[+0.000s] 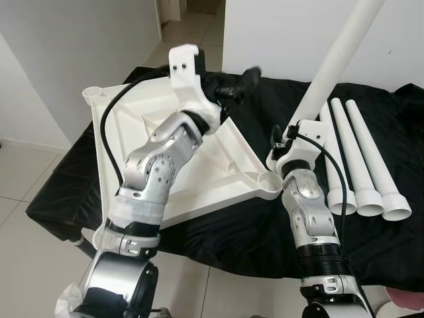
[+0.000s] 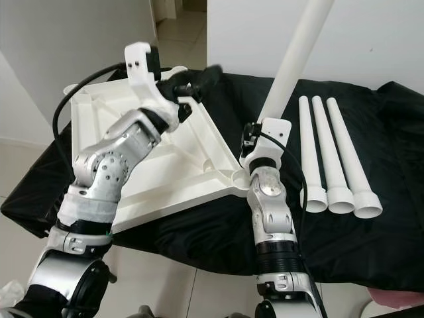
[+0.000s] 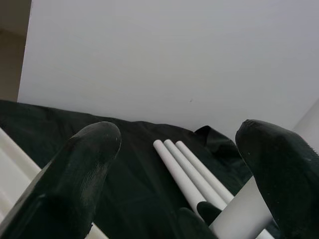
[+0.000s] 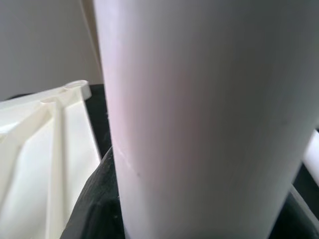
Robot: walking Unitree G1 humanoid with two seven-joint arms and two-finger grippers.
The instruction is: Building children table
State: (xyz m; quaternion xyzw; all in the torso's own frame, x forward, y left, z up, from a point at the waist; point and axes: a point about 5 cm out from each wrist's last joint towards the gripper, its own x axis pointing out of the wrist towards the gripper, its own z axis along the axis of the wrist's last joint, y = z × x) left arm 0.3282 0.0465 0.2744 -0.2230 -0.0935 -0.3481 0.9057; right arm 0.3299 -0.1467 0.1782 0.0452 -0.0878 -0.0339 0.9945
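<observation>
The right gripper [image 1: 286,137] is clamping an upright white leg [image 1: 336,56] beside the overturned table panel [image 1: 218,165] — the left gripper [image 1: 240,83], jaws spread wide, is hovering over the panel's far edge, elbow raised.

You have free black cloth [image 1: 265,218] between tabletop [image 1: 218,179] corner and the three lying legs [image 1: 361,159], but right gripper [image 1: 281,142] w/ raised leg [image 1: 334,63] stands there. Left gripper [image 1: 240,83], fingers apart, blocks tabletop's far edge.

White tabletop [image 1: 218,165] and white legs [image 1: 361,159] on black cloth [image 1: 265,225].
</observation>
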